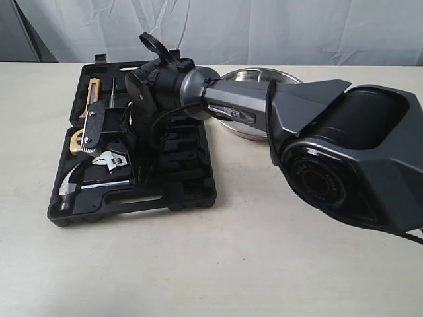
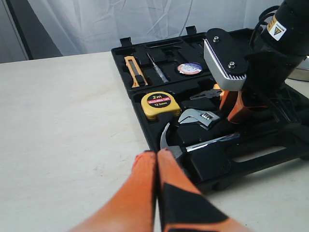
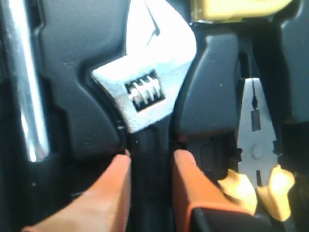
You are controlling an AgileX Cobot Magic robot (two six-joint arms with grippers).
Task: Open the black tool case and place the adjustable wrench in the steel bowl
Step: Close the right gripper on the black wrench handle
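Observation:
The black tool case (image 1: 188, 191) (image 2: 256, 162) lies open on the table's left half. The adjustable wrench (image 1: 112, 160) (image 2: 200, 117) (image 3: 145, 92) rests in its recess, silver head showing. My right gripper (image 3: 149, 157) (image 2: 231, 116) reaches across into the case, and its orange fingers (image 3: 190, 179) press both sides of the wrench's black handle. The steel bowl (image 1: 246, 131) (image 2: 303, 72) stands just right of the case, largely hidden behind the right arm. Well short of the case's near corner, my left gripper (image 2: 157, 153) is shut on nothing; it is out of the exterior view.
A yellow tape measure (image 2: 161, 104), a yellow utility knife (image 2: 135, 71), a hammer (image 2: 212, 141) (image 1: 73, 181) and the pliers (image 3: 256, 145) lie in the case's recesses. A white curtain (image 1: 264, 30) hangs behind the table.

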